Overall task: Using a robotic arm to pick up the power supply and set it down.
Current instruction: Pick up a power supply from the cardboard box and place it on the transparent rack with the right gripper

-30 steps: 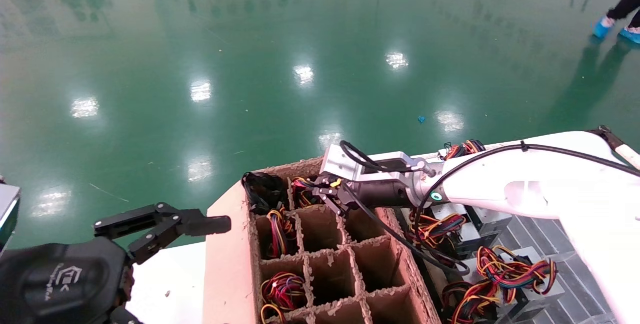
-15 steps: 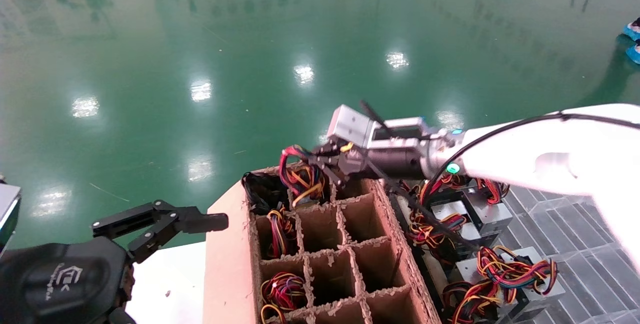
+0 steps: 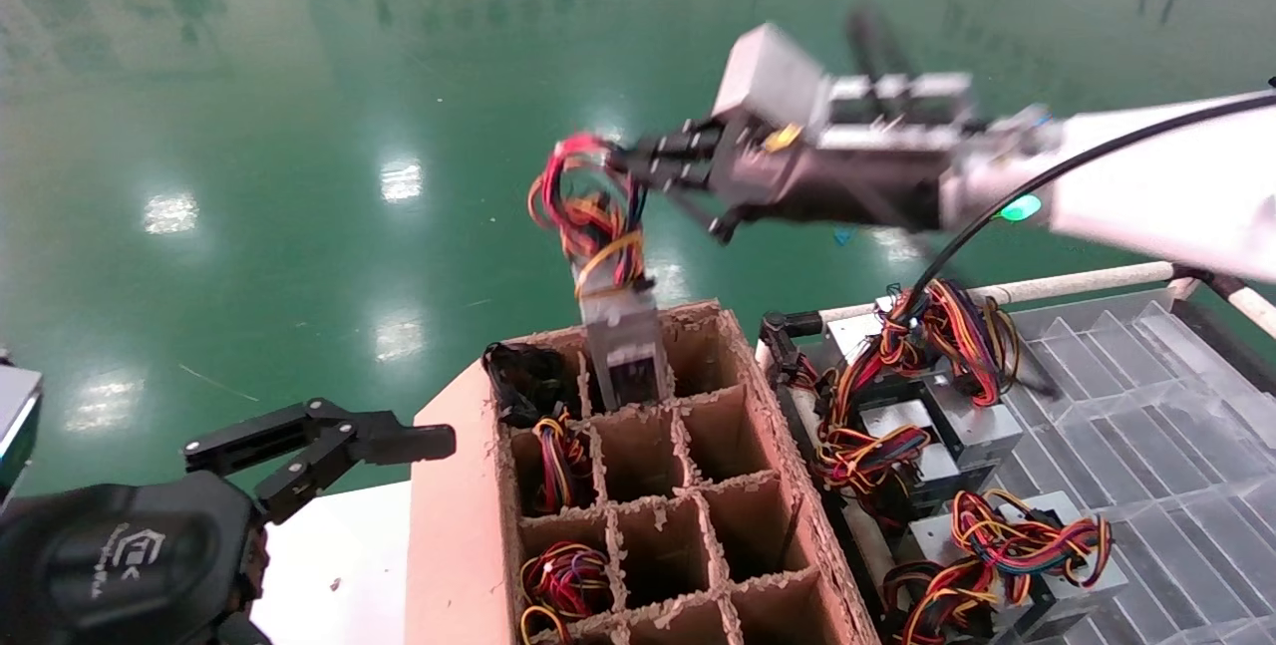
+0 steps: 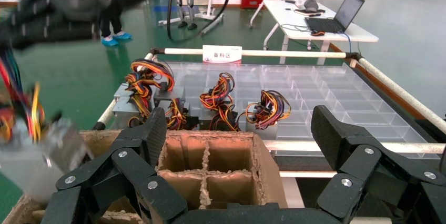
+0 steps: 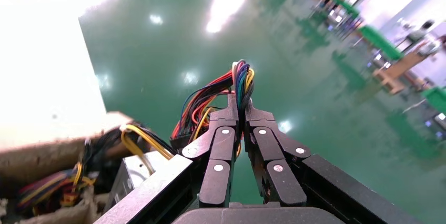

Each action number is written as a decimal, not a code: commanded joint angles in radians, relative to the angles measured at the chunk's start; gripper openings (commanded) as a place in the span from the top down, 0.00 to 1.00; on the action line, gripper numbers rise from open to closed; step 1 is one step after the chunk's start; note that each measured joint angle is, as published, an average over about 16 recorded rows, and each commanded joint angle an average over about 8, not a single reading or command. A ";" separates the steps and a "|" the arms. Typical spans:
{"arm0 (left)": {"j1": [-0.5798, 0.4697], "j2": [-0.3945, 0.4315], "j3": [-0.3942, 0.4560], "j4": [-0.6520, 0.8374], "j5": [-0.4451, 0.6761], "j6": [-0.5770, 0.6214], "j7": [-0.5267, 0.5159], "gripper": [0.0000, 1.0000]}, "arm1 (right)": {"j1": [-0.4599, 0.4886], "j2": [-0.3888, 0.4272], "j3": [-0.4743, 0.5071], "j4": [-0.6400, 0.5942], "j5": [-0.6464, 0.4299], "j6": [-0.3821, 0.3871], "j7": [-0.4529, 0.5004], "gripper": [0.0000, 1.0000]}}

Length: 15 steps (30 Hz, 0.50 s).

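Note:
The power supply (image 3: 626,351) is a small grey box hanging by its looped red, orange and yellow wires (image 3: 583,211), its lower end still inside a back cell of the cardboard divider box (image 3: 454,525). My right gripper (image 3: 626,159) is high above the box, shut on the top of the wire loop. The right wrist view shows the gripper (image 5: 241,103) pinching the wires, with the grey box (image 5: 139,174) below. My left gripper (image 3: 399,446) is parked open at the lower left, beside the carton; its left wrist view (image 4: 239,134) shows nothing between the fingers.
Other cells hold wire bundles (image 3: 558,575) and a black bundle (image 3: 523,381). To the right, several grey boxes with coloured wires (image 3: 937,426) sit on a clear compartment tray (image 3: 1146,446) bordered by a white rail (image 3: 1077,279). Green floor lies beyond.
My right gripper has risen with the wire bundle, lifting the grey box up from the back cell. The left arm has not moved.

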 commanded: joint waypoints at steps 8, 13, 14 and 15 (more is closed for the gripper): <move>0.000 0.000 0.000 0.000 0.000 0.000 0.000 0.00 | 0.032 0.185 0.025 0.230 0.015 -0.050 0.156 1.00; 0.000 0.000 0.000 0.000 0.000 0.000 0.000 0.00 | 0.045 0.320 0.035 0.393 -0.002 -0.059 0.277 1.00; 0.000 0.000 0.000 0.000 0.000 0.000 0.000 0.00 | 0.047 0.349 0.037 0.425 -0.007 -0.061 0.301 1.00; 0.000 0.000 0.000 0.000 0.000 0.000 0.000 0.00 | 0.050 0.380 0.039 0.459 -0.013 -0.063 0.326 1.00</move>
